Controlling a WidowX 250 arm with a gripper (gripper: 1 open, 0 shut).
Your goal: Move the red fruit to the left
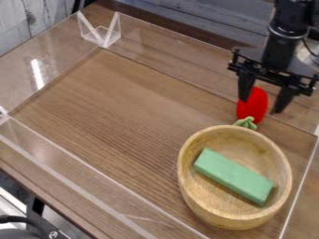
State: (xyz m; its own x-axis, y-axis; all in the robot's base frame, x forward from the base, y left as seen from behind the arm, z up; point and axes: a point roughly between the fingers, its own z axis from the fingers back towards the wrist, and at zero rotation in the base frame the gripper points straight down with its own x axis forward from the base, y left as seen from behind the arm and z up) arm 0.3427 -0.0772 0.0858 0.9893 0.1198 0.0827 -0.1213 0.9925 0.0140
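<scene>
One small red fruit (pixel 255 102) is straddled by the black gripper (pixel 268 97), fingers (pixel 243 91) parted, at the wooden bench's (pixel 112 112) two o'clock; clear walls enclose it.

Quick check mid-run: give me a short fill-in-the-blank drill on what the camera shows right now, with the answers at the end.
1. The gripper points straight ____ over the red fruit.
2. The green block lies inside the wooden ____.
3. The red fruit sits on the table, just beyond the bowl's ____ rim.
4. The fruit's leafy end is colored ____.

Missing words: down; bowl; far; green
</scene>
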